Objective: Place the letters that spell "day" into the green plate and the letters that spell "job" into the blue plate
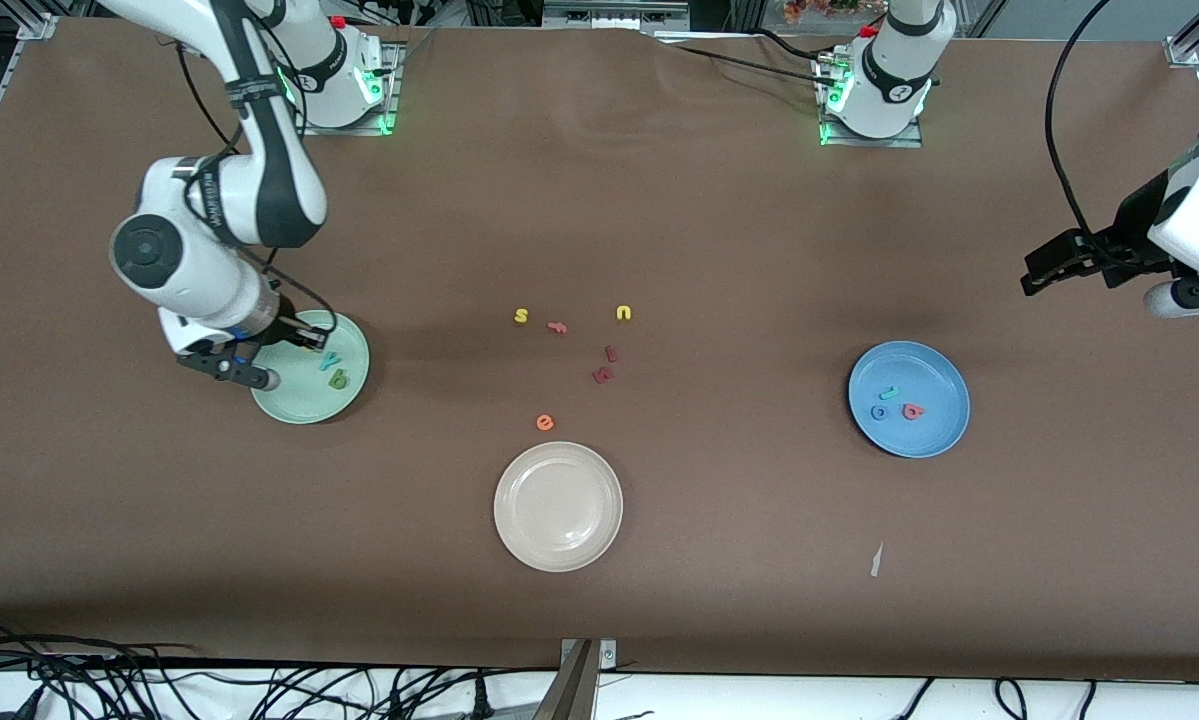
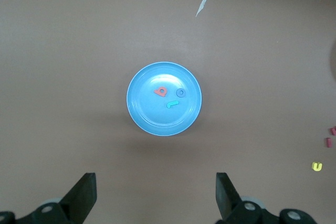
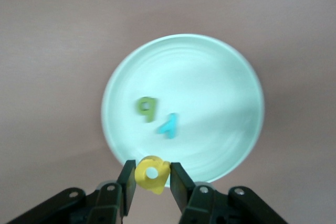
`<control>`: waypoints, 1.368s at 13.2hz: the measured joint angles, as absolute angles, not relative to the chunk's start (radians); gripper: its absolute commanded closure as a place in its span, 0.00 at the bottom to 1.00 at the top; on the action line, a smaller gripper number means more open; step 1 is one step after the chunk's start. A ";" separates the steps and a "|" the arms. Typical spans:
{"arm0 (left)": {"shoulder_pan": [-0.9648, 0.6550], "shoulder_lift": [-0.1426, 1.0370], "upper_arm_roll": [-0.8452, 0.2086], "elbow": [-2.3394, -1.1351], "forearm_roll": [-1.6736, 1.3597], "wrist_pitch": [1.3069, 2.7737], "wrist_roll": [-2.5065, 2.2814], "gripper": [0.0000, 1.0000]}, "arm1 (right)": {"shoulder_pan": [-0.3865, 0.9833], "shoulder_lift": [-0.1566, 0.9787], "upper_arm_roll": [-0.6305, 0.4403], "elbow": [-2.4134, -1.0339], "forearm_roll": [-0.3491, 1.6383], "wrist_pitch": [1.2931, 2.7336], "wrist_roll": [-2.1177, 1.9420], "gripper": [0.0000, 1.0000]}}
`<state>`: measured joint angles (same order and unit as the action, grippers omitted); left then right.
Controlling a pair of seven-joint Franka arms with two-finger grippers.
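Note:
My right gripper (image 3: 152, 181) is shut on the yellow "a" (image 3: 152, 174), held just over the rim of the green plate (image 3: 210, 87). In that plate lie the dark green "d" (image 3: 145, 107) and the teal "y" (image 3: 168, 125). In the front view the right gripper (image 1: 299, 342) hangs over the edge of the green plate (image 1: 289, 400) that faces the robots. The blue plate (image 1: 934, 420) holds the teal "j" (image 1: 889, 393), blue "o" (image 1: 879, 412) and salmon "b" (image 1: 913, 410). My left gripper (image 2: 156, 192) waits open and empty, high over the table beside the blue plate (image 2: 149, 116).
A cream-white plate (image 1: 558, 506) sits nearest the front camera at mid-table. Loose letters lie between the plates: yellow "s" (image 1: 521, 316), yellow "u" (image 1: 623, 313), orange "e" (image 1: 545, 422), a salmon piece (image 1: 557, 327), and dark red letters (image 1: 604, 375). A white scrap (image 1: 876, 560) lies near the blue plate.

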<state>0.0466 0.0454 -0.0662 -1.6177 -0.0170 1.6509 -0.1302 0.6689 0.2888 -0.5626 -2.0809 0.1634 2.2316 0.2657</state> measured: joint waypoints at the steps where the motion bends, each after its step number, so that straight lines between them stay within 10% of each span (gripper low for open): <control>1: 0.046 0.045 -0.066 -1.618 -0.015 1.651 -0.126 0.00 | 0.669 0.289 -0.575 -2.092 0.164 2.232 0.239 0.25; 18: 0.055 0.047 -0.064 -1.629 -0.015 1.653 -0.121 0.00 | 0.673 0.104 -0.594 -1.750 0.124 1.836 0.125 0.09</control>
